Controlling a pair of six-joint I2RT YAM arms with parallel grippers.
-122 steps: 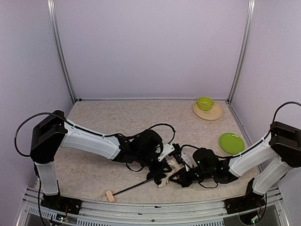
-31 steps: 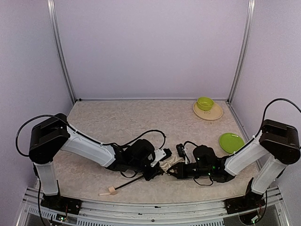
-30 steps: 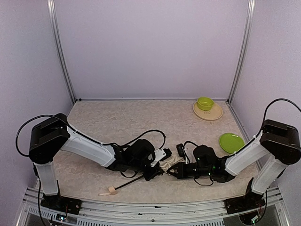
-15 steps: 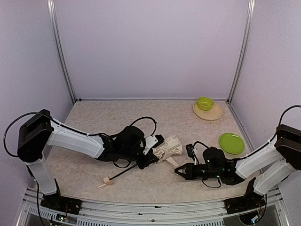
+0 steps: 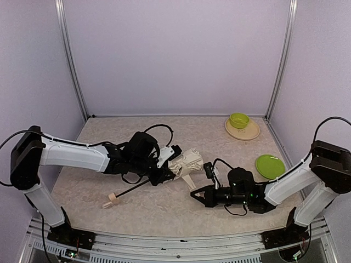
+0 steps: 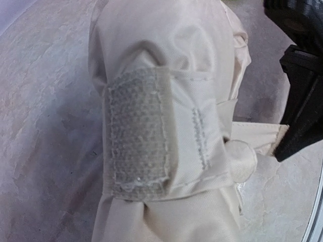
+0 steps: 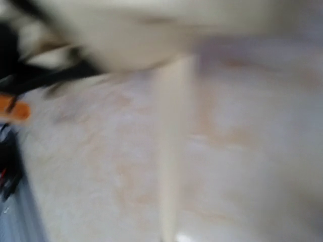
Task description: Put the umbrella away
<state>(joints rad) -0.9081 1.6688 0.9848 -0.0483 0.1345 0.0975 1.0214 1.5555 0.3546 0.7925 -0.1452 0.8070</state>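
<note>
The umbrella is a bunched cream bundle at the table's middle. Its thin black shaft slants front-left to a small beige handle. My left gripper is shut on the bundle's left end, and cream fabric with a velcro patch fills the left wrist view, hiding the fingers. A cream strap runs straight from the bundle to my right gripper, which is shut on its end. That strap is a blurred vertical band in the right wrist view. The right gripper's black tip meets the strap's end.
A green bowl sits on a tan plate at the back right. A green plate lies by the right wall, just behind my right forearm. Walls close in the beige table on three sides.
My left arm has carried the umbrella back and to the left, its handle sliding left. My right gripper drew away to the right, then came back left with the strap.
</note>
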